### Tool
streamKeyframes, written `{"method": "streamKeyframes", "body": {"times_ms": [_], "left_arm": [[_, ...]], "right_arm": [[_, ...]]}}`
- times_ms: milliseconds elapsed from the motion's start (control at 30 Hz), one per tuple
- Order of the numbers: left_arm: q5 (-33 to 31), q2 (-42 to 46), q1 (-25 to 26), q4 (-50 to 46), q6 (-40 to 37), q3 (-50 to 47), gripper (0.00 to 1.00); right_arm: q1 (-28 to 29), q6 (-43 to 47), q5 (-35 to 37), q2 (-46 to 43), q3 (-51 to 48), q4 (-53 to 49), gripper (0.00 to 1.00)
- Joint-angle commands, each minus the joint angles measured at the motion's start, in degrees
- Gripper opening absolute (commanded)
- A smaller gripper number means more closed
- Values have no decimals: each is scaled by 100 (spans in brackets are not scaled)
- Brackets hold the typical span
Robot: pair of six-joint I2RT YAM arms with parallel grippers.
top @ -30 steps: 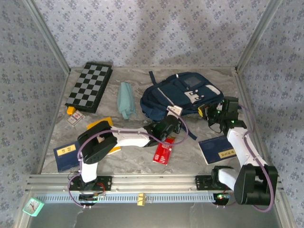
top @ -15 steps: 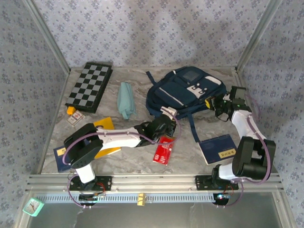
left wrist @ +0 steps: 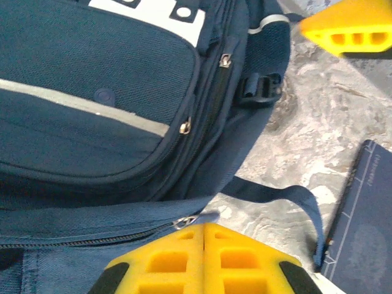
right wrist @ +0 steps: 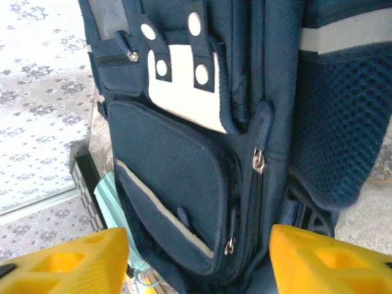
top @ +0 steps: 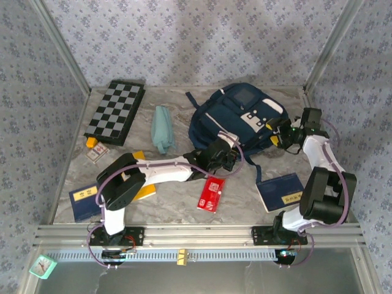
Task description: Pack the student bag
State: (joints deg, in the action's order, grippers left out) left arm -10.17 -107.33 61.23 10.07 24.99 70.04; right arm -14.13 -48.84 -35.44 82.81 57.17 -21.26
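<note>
We see the student bag (top: 236, 116) lying toward the far right corner of the worktop (top: 177, 211), its top close to the far edge and its straps trailing toward the middle. Along the right edge little room remains: the right gripper (top: 278, 130) sits just beside the bag's side, its fingers (right wrist: 67, 260) spread wide and released, with the bag's front pocket ahead of them. The left gripper (top: 228, 147) rests at the bag's near side, fingers clenched together; a pale zipper pull (left wrist: 197, 218) lies right at their tips, and we cannot tell whether it is pinched.

The chessboard (top: 116, 112) fills the far left corner, with a teal bundle (top: 162, 128) between it and the bag. Nearer us, a red packet (top: 211, 195) and a blue book (top: 280, 192) leave a bare strip between them toward the near edge. Another blue book (top: 84, 202) lies by the left edge.

The bag's pocket zips look closed in the wrist views, and we cannot see inside.
</note>
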Motion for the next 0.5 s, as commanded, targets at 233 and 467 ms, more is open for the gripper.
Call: {"method": "streamKeyframes", "body": {"times_ms": [233,467], "left_arm": [[384,-69,-47,-593,477,158,0],[-119,-211,238,-742,673,225,13]], "right_arm": [[863,-524,261,-883,-1471,165,68],[1024,-1073,26,-261,-1696,1276,71]]}}
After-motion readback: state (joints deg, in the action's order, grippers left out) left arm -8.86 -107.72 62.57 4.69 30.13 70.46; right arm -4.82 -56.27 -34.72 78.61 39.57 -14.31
